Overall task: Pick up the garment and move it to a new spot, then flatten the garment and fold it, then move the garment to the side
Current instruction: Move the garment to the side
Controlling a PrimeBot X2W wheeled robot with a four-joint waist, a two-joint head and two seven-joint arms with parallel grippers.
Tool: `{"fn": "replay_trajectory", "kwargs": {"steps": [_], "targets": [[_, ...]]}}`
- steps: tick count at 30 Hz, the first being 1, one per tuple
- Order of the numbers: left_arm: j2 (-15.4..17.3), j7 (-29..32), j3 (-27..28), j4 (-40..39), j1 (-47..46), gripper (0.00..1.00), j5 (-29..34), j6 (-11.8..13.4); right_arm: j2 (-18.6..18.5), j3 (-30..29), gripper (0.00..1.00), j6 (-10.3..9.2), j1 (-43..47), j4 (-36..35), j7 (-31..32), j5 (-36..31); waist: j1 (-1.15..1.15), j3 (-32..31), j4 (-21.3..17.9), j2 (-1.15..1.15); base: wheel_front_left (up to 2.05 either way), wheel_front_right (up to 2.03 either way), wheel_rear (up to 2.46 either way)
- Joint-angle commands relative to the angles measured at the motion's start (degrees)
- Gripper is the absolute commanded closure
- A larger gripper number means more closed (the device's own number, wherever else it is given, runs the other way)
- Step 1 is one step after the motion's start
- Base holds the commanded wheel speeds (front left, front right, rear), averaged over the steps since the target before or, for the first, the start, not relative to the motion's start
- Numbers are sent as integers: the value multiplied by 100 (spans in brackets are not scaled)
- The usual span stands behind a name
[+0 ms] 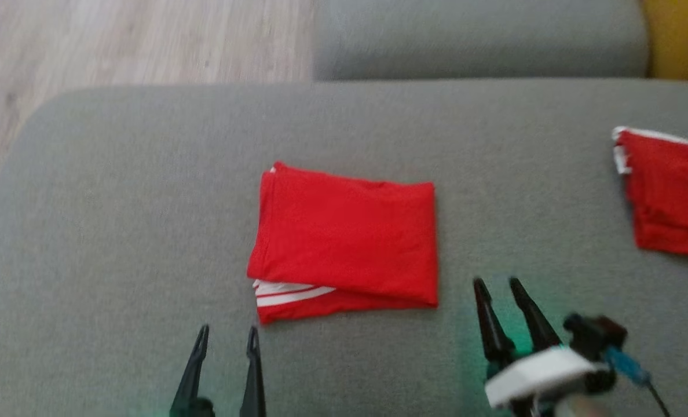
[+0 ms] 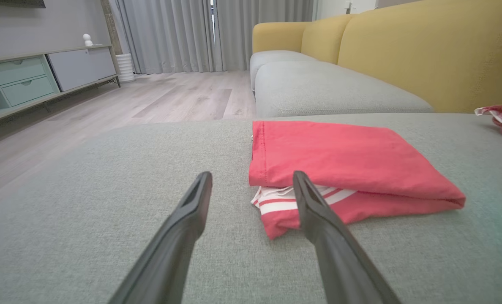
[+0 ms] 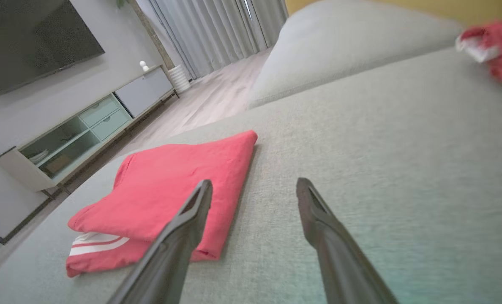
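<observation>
1. One garment [image 1: 344, 237]: red, folded to a rough rectangle, lying flat at mid cushion. White stripes show on the lower layer at its near-left edge.
2. L gripper [image 1: 228, 329]: lower left of head view, fingers spread wide, nothing between them. Tips sit just short of the garment's near-left corner, w/ a gap to the cloth in head view.
3. R gripper [image 1: 497, 281]: lower rt of head view, fingers likewise wide apart and empty. Tips are over bare fabric just beside the garment's near-rt corner, not touching it.
4. Cushion [image 1: 118, 202]: grey woven seat, bears the garment.
5. Second red item [image 1: 674, 197]: white trim, at far rt of the cushion, well apart from the garment.
6. Bkgd: wood floor [image 1: 118, 40], yellow sofa back [image 2: 424, 55], grey curtains [image 2: 170, 33], low cabinet [image 2: 18, 80] w/ pale green drawers, dark screen [image 3: 31, 38] on wall.
</observation>
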Motion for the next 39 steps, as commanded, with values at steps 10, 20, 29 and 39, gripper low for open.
{"fn": "replay_trajectory", "kwargs": {"steps": [10,20,29,39], "targets": [[-117,-56,-95,-94,-734,0,100,-41,-153,511,0,-4,-1797,1028,1517,2253,-1,755,499,0,0,0,0],[-125,-56,-197,-23,-845,0,67,57,-249,867,100,-4,-2073,1121,2392,3656,-1,779,607,0,0,0,0],[-126,-56,-118,-71,-874,0,78,91,-1084,1053,100,-4,-2188,624,2073,3539,-1,907,45,0,0,0,0],[-63,-56,39,-190,-1227,0,279,17,-3204,522,100,-4,-2867,-285,2672,3013,-1,1519,-921,0,0,0,0]]}}
